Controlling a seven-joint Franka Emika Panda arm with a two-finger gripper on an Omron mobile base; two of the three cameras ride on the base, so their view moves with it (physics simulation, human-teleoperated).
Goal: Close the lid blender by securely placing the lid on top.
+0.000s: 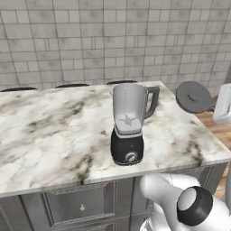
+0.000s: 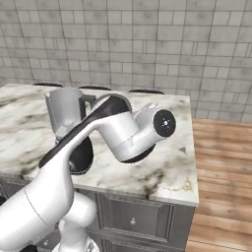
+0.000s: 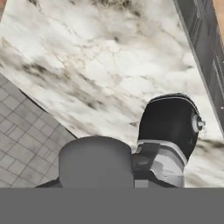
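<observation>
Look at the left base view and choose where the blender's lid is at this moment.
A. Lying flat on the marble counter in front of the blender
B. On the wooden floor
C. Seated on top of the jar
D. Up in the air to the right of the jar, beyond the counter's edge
D: the lid hangs tilted in the air to the right of the blender, whose jar mouth is uncovered.

The blender (image 1: 130, 126) stands alone near the middle of the marble bench (image 1: 49, 131), its jar mouth open to the air above. Bare stone lies all around it, wide to the left but narrow in front. The jar's handle (image 1: 152, 101) juts to the right. Further right, past the bench edge, the lid (image 1: 194, 96) hangs in the air, well apart from the jar. A tiled wall (image 1: 113, 40) closes the back.
</observation>
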